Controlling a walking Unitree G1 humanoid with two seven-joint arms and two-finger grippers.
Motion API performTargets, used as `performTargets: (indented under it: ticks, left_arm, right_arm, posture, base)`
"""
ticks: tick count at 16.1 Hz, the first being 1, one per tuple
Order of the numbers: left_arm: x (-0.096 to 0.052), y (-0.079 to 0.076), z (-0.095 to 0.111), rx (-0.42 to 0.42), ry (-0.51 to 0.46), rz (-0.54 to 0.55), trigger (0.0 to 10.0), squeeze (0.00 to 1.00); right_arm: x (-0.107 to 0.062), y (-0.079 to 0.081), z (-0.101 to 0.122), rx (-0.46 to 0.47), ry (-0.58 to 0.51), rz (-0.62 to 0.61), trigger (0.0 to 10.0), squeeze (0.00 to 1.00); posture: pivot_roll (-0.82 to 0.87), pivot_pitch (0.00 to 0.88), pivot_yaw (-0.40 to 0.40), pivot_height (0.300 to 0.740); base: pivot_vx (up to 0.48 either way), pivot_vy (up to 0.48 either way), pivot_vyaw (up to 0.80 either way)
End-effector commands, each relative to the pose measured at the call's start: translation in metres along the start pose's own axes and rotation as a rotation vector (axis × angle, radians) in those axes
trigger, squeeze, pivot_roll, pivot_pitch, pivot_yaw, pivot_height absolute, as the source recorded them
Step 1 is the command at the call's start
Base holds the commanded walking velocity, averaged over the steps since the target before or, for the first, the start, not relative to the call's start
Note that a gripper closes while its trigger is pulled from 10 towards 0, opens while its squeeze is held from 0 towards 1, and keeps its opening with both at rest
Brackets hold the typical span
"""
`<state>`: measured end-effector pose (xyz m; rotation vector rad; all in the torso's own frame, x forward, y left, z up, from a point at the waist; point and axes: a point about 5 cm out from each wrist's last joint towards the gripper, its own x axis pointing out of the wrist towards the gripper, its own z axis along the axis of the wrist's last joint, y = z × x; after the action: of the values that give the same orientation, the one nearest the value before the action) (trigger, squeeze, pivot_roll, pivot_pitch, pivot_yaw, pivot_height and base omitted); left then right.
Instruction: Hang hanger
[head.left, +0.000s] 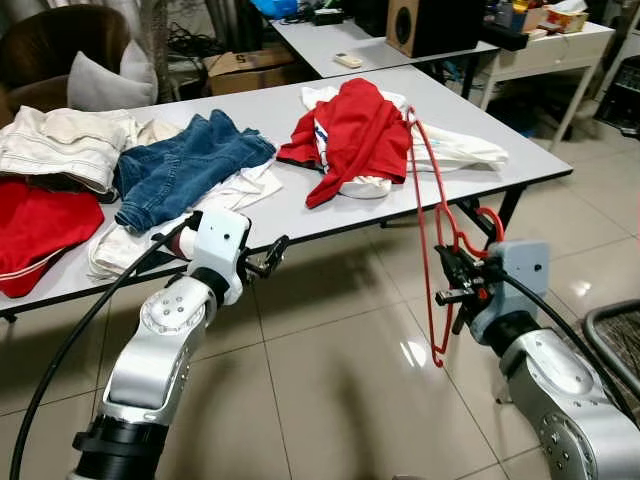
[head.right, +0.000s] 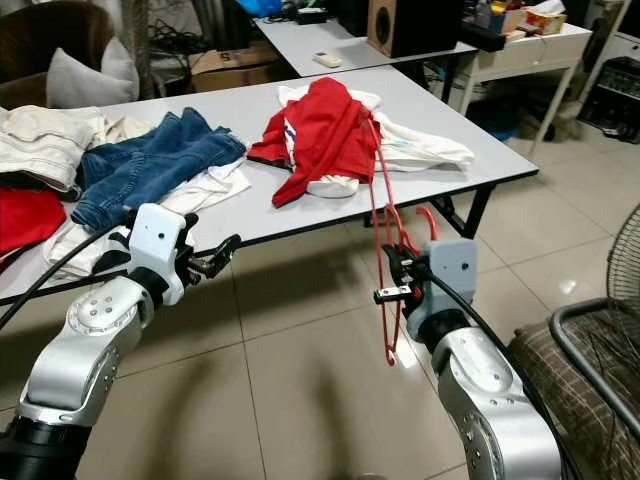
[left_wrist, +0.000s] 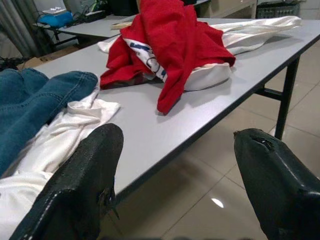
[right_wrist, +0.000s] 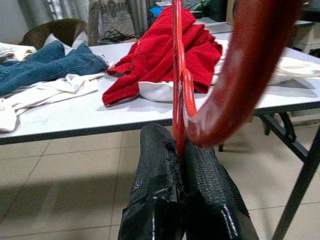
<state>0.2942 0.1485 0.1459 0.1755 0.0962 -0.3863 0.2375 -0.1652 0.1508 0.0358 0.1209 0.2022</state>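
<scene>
A thin red wire hanger (head.left: 422, 215) stands upright in the air just in front of the table's front edge, its top reaching up past the clothes. My right gripper (head.left: 452, 282) is shut on the hanger (right_wrist: 176, 60) near its hook, and the wire runs up from between the closed fingers (right_wrist: 155, 165). My left gripper (head.left: 276, 256) hovers low by the front edge of the grey table (head.left: 300, 215), open with nothing between its fingers (left_wrist: 85, 175). A red shirt (head.left: 350, 130) lies crumpled on white cloth on the table behind the hanger.
Blue jeans (head.left: 180, 165), white garments (head.left: 60, 140) and a red garment (head.left: 30, 230) cover the table's left half. A second table with a speaker (head.left: 425, 25) stands behind. A dark wire-framed object (head.right: 590, 360) sits on the tiled floor at my right.
</scene>
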Motion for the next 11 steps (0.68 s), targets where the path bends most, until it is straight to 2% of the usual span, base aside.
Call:
performTargets:
  ticks: [1,8,9,11]
  left_arm:
    - [-0.002,0.0016,0.0009,0.013,-0.006,0.014,10.0,0.16]
    - [-0.0031,0.0066,0.0014,0.033,-0.01,0.032,10.0,0.15]
    - [-0.0021,0.0063,0.0025,0.047,-0.016,0.035,10.0,0.16]
    - [0.0023,0.0,0.0039,0.082,-0.014,0.023,10.0,0.16]
  right_arm:
    - [0.0008,0.0012,0.0043,-0.002,-0.032,-0.001,10.0,0.0]
    - [0.0078,0.0029,0.0027,0.001,-0.037,0.012,10.0,0.0]
    - [0.0078,0.0024,0.0018,0.005,-0.036,0.01,10.0,0.0]
    - [0.0085,0.0016,-0.0002,0.014,-0.036,0.003,10.0,0.0]
  posture:
    - [-0.19,0.0,0.066,0.74]
    - [-0.17,0.0,0.048,0.74]
    - [-0.17,0.0,0.048,0.74]
    - [-0.17,0.0,0.051,0.74]
  base:
    - [0.0,0.36,0.0]
    - [0.0,0.347,0.0]
    - [0.0,0.0,0.0]
    - [0.0,-0.39,0.0]
